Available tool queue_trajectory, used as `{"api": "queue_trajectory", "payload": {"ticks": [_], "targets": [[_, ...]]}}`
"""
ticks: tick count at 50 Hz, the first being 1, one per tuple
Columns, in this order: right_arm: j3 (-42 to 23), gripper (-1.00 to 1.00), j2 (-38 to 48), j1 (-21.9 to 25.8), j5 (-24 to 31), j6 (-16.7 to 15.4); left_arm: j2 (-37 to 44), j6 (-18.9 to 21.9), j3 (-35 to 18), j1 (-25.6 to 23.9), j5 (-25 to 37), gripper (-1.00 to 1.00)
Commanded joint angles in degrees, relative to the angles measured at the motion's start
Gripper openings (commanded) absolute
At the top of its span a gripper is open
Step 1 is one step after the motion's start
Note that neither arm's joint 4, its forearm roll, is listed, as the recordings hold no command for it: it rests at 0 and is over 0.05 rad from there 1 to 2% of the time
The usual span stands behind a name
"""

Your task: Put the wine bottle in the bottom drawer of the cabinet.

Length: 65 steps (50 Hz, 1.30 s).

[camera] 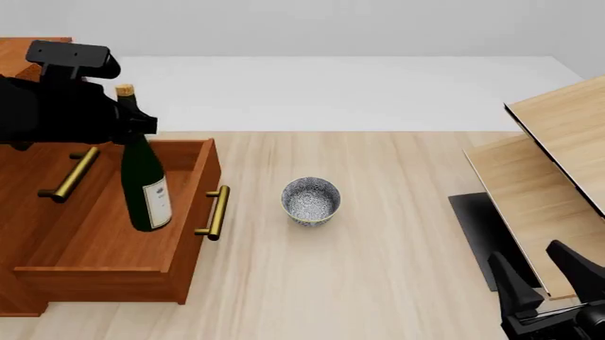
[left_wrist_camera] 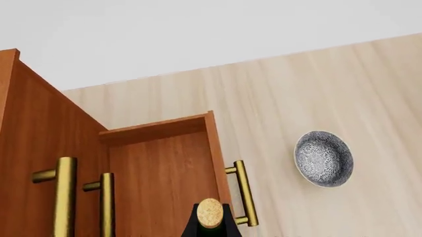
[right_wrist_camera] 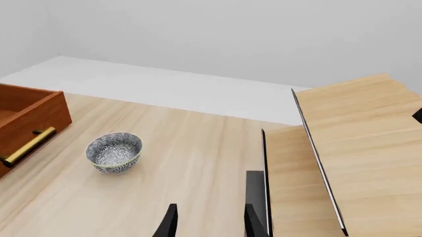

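Observation:
The dark green wine bottle (camera: 146, 185) with a white label hangs almost upright over the open bottom drawer (camera: 104, 234). My left gripper (camera: 130, 122) is shut on its slim neck just under the cork. Whether its base touches the drawer floor I cannot tell. In the left wrist view the cork (left_wrist_camera: 210, 213) sits above the drawer's inside (left_wrist_camera: 158, 173), next to the brass handle (left_wrist_camera: 244, 193). The cabinet (camera: 24, 166) stands at the far left. My right gripper (camera: 539, 273) is open and empty at the near right, far from the bottle.
A speckled grey bowl (camera: 311, 200) stands on the table just right of the drawer's brass handle (camera: 215, 211). Pale light-wood furniture (camera: 553, 163) and a dark mat (camera: 477, 234) fill the right side by the right arm.

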Motion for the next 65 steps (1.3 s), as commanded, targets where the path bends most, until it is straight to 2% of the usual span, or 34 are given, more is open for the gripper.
{"api": "queue_trajectory", "payload": {"ticks": [1, 32, 65], "targets": [[0.00, 1.00, 0.47, 0.04, -0.48, -0.08, -2.24, 0.64, 1.32, 0.26, -0.07, -1.00], [0.00, 1.00, 0.10, 0.05, -0.12, -0.10, -1.94, 1.05, 5.88, 1.99, -3.59, -1.00], [0.00, 1.00, -0.34, 0.05, 0.33, -0.22, 0.05, 0.33, 10.26, 1.10, -8.11, -1.00]]}}
